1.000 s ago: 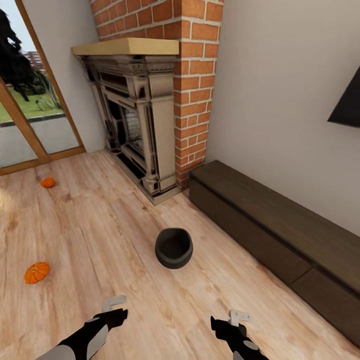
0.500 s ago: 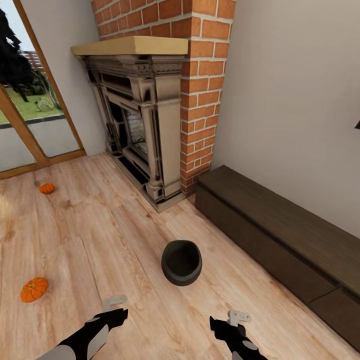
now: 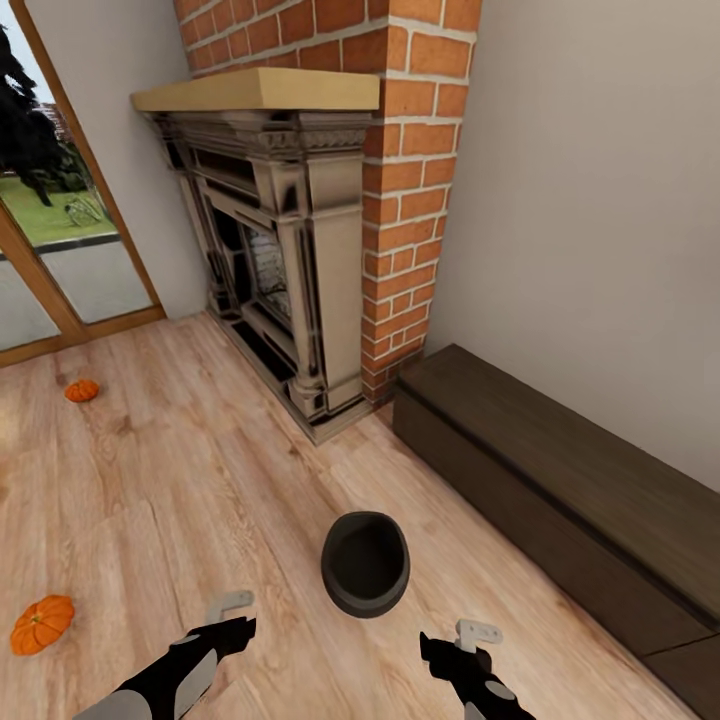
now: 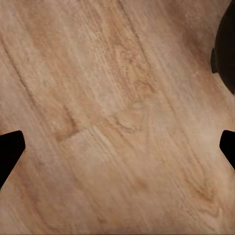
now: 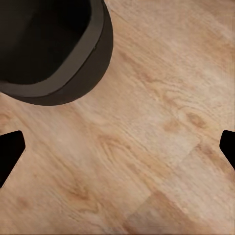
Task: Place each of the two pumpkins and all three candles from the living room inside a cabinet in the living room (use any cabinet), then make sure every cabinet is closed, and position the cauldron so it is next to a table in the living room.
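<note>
base rolled closer so cauldron sits between left gripper and right gripper, both spread wide and empty, likely for pickup.

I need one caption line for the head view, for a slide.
Black cauldron on the wood floor between two open grippers, two pumpkins to the left, dark cabinet shut.

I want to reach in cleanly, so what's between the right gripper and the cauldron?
Nothing but bare wood floor. In the right wrist view, plank runs from the open right gripper to the cauldron; the head view shows the same gap.
</note>
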Controlling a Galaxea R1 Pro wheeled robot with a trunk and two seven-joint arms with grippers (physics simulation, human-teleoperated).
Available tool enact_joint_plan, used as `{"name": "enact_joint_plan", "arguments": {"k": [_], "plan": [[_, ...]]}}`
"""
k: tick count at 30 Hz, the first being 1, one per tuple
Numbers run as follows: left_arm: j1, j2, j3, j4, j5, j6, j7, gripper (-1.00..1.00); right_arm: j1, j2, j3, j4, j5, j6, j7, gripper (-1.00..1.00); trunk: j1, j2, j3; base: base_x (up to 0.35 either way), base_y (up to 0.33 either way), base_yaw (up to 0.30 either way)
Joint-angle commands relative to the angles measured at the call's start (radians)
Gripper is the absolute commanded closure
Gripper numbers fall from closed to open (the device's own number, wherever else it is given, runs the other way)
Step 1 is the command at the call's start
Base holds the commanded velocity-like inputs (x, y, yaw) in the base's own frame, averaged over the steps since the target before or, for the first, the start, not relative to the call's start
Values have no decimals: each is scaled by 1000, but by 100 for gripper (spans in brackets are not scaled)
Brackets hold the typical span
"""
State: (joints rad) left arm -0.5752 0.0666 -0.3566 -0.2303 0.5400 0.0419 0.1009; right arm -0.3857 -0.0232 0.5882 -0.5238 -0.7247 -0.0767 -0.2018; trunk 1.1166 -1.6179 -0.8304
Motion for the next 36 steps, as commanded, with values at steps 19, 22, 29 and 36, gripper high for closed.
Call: {"name": "enact_joint_plan", "arguments": {"k": [19,22,29,36], "plan": [[0,-3,-13,-3,6,4,6,-100,-1,-1,8,-1,-11,-29,-6,-100,1,0,27,246,61,-65],[0,-3,-14,-3,0,5,6,-100,-1,-1,8,-1,-12,-29,-6,-100,1,0,28,51,-164,-14],[1,-3,-14,-3,-3,5,6,-100,-1,-1,8,-1,-11,-29,-5,-100,1,0,28,179,60,-11],[2,-2,-14,-3,-3,4,5,-100,-1,-1,8,-1,-11,-30,-5,-100,1,0,31,201,125,-181]]}}
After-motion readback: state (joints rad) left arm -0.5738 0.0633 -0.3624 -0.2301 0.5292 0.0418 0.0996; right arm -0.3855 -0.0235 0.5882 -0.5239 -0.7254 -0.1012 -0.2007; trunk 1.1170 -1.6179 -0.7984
